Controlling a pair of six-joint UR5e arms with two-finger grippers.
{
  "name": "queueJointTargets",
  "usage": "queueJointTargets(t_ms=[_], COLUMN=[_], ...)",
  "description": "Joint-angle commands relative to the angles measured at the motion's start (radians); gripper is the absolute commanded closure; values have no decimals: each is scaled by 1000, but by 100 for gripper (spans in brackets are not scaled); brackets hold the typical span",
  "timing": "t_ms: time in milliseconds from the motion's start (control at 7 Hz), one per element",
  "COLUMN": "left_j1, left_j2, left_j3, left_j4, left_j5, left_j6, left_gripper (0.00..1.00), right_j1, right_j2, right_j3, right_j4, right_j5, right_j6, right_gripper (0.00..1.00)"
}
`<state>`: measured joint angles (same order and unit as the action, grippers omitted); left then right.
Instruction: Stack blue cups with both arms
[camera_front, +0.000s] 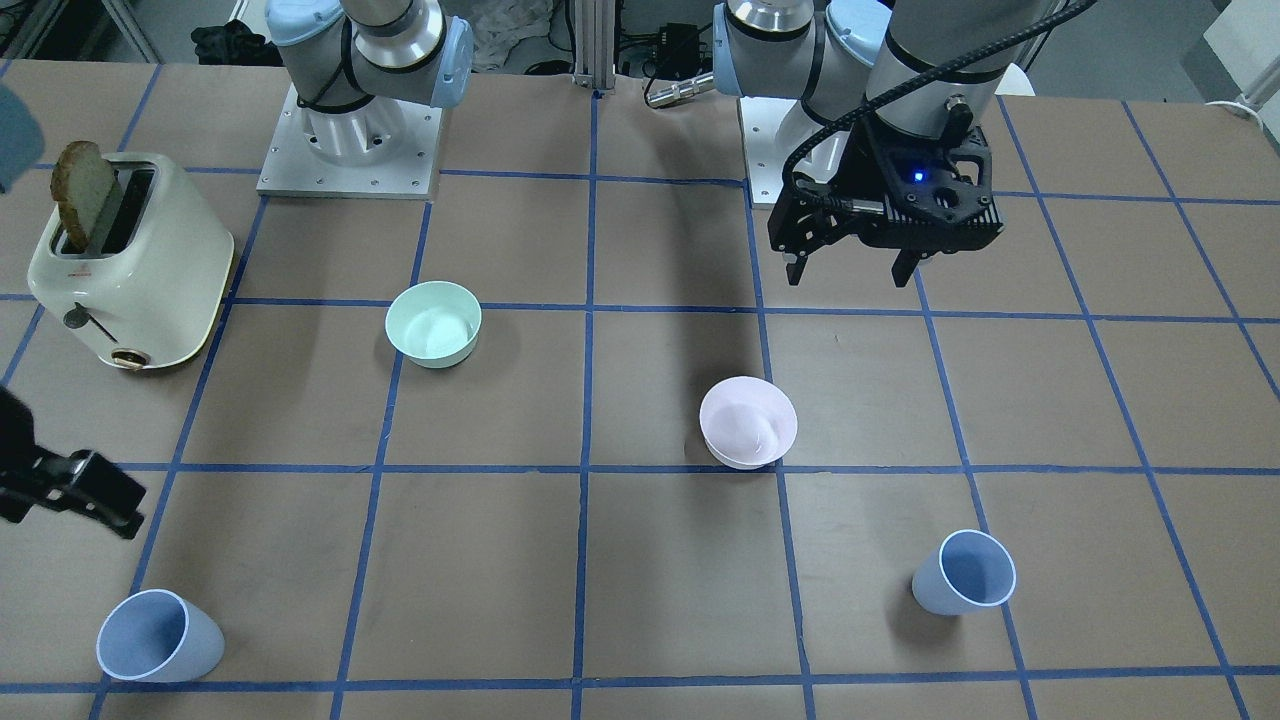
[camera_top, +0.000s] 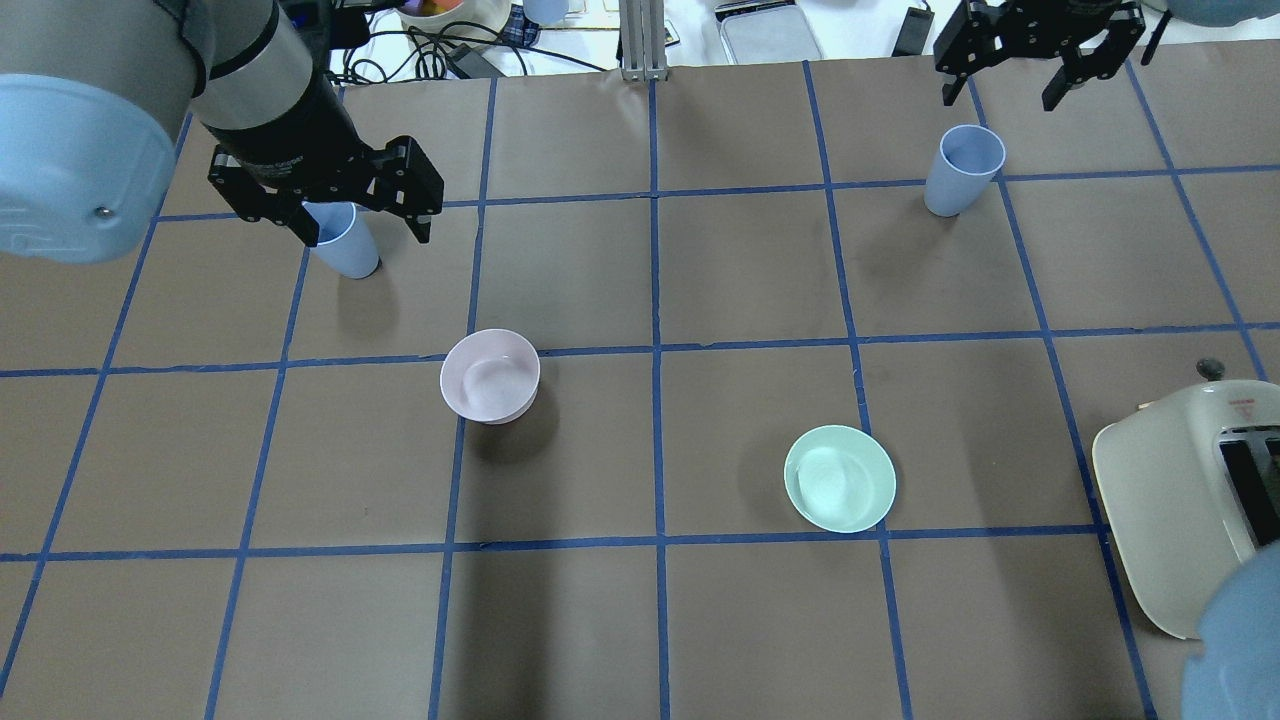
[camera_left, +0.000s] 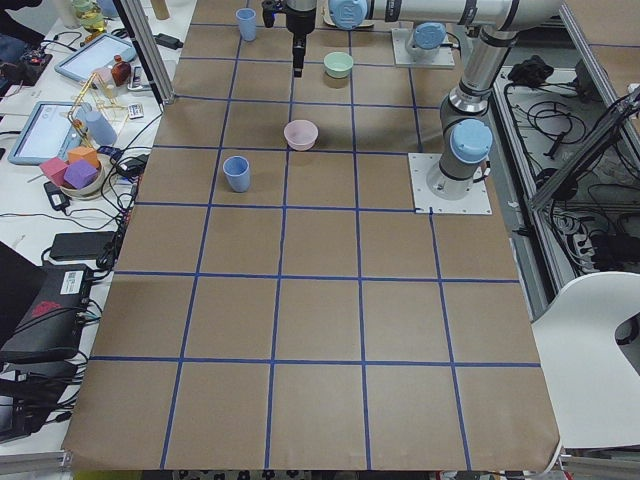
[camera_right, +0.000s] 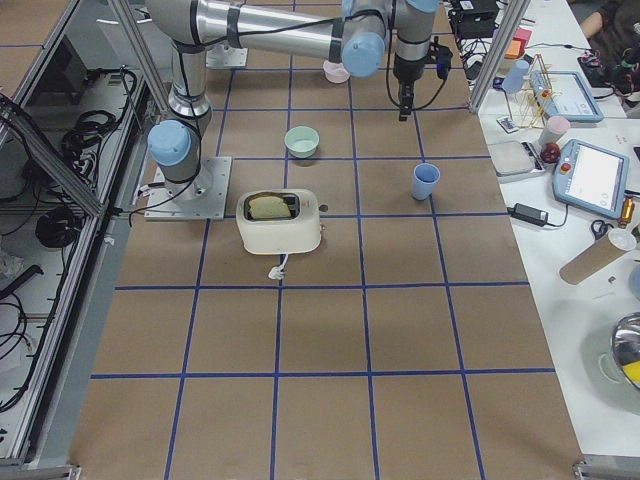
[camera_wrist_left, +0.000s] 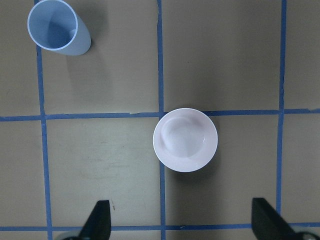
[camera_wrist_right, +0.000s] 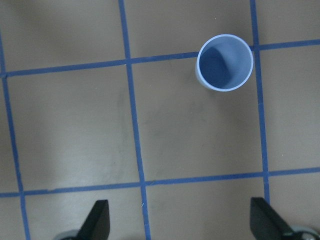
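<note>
Two pale blue cups stand upright on the brown gridded table. One cup (camera_top: 345, 245) (camera_front: 965, 572) is on my left side; in the left wrist view it (camera_wrist_left: 57, 27) sits at the top left. My left gripper (camera_top: 362, 228) (camera_front: 850, 275) hangs high above the table, open and empty, with the pink bowl (camera_wrist_left: 185, 140) below it. The other cup (camera_top: 963, 170) (camera_front: 158, 635) is on my right side. My right gripper (camera_top: 1000, 98) is open and empty, raised beside that cup (camera_wrist_right: 224, 62).
A pink bowl (camera_top: 490, 375) and a mint-green bowl (camera_top: 840, 478) sit mid-table. A cream toaster (camera_front: 130, 270) with a bread slice (camera_front: 85, 195) stands near my right arm's base. Cables and clutter lie beyond the table's far edge.
</note>
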<state>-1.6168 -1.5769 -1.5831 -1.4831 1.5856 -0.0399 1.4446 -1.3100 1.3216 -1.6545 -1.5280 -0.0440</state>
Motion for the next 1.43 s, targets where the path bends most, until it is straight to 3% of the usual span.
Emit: queueJointTargets(t_ms=[0, 143, 286, 1000, 1286], left_j1=[0, 0, 0, 6, 43], left_j2=[2, 0, 0, 0, -171], left_j3=[0, 0, 0, 8, 41], left_j4=[0, 0, 0, -11, 51], left_j5=[1, -1, -1, -4, -4], left_j6=[0, 0, 0, 0, 20], left_gripper=[0, 0, 0, 0, 0], right_j1=[95, 103, 102, 99, 91], right_j2=[-84, -124, -141, -141, -140], right_j3=[14, 37, 83, 93, 94], right_j4=[149, 204, 176, 151, 150], right_j5=[-7, -4, -4, -7, -9], right_j6=[48, 50, 46, 42, 38], right_gripper=[0, 0, 0, 0, 0])
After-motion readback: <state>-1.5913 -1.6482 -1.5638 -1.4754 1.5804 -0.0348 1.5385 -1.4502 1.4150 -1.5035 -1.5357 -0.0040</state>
